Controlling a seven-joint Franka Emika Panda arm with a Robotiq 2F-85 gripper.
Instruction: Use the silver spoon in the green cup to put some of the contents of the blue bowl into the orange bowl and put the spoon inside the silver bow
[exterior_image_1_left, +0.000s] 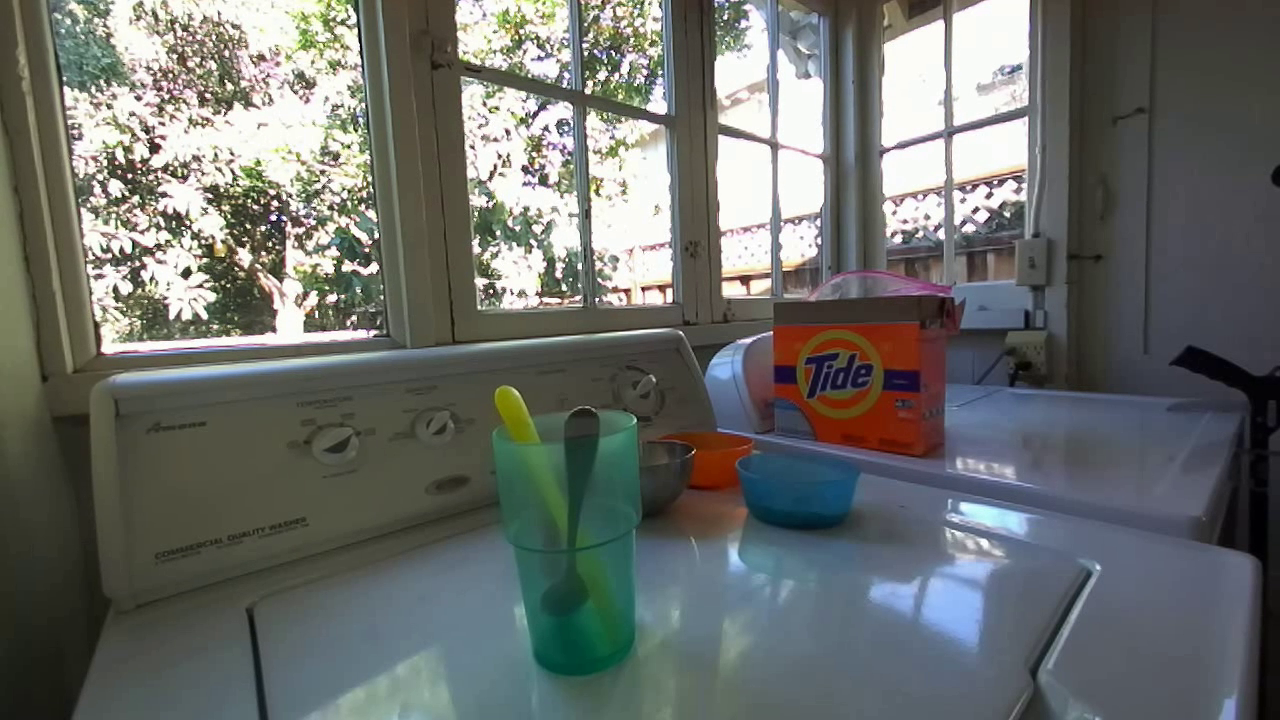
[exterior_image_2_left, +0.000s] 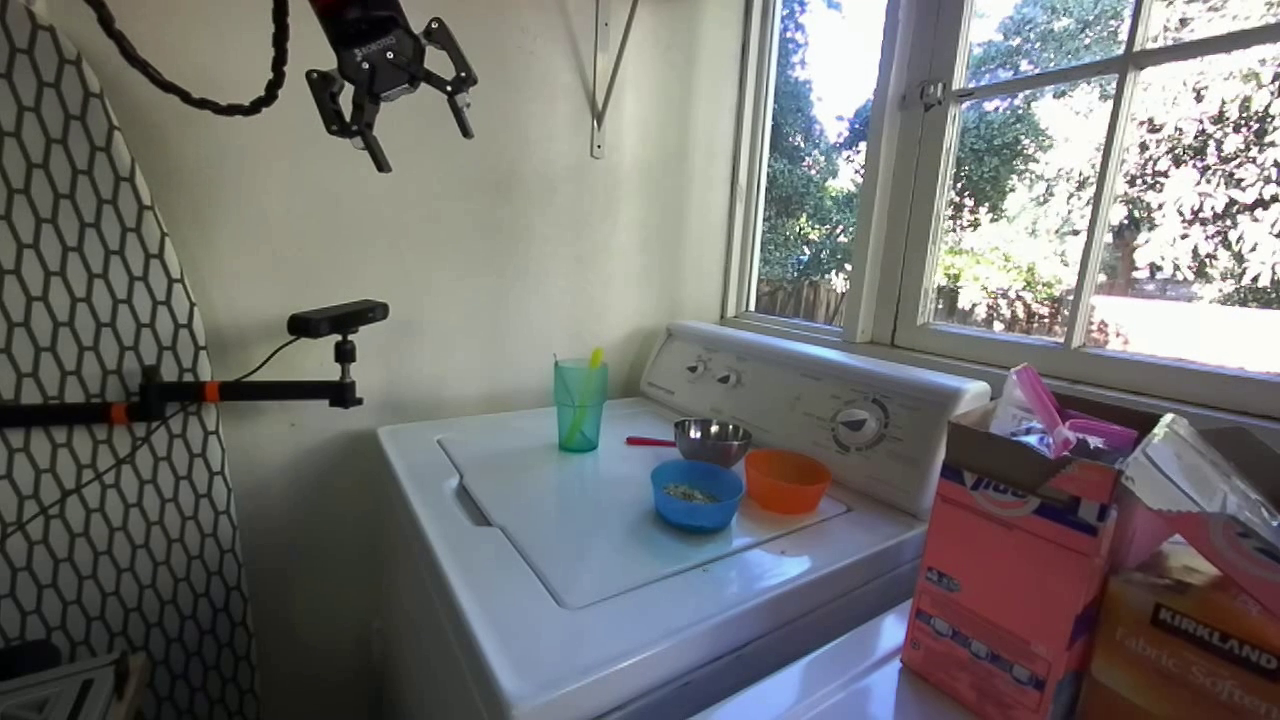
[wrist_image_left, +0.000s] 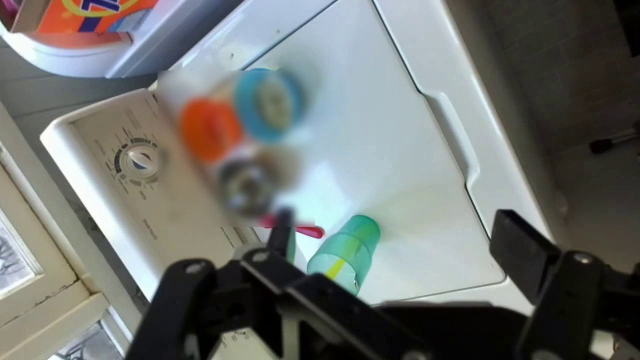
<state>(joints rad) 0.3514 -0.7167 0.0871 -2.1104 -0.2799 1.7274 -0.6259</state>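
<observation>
The silver spoon (exterior_image_1_left: 581, 450) leans in the green cup (exterior_image_1_left: 590, 645), its head low inside and its handle end just above the rim. Upright on the washer lid, the cup also holds a yellow-green utensil (exterior_image_1_left: 512, 410). Pale flaky contents lie in the blue bowl (exterior_image_2_left: 695, 518). Beside it sit the orange bowl (exterior_image_2_left: 788, 492) and the silver bowl (exterior_image_2_left: 705, 450), which has a red-handled utensil next to it (exterior_image_2_left: 650, 441). My gripper (exterior_image_2_left: 422, 138) hangs high above and left of the cup in an exterior view, open and holding nothing. In the wrist view the bowls are blurred.
The washer's control panel (exterior_image_1_left: 380, 480) rises behind the bowls. An orange Tide box (exterior_image_1_left: 860, 385) stands on the neighbouring machine, with a fabric softener box (exterior_image_2_left: 1180, 640) next to it. A camera on an arm (exterior_image_2_left: 338, 318) juts out near the washer.
</observation>
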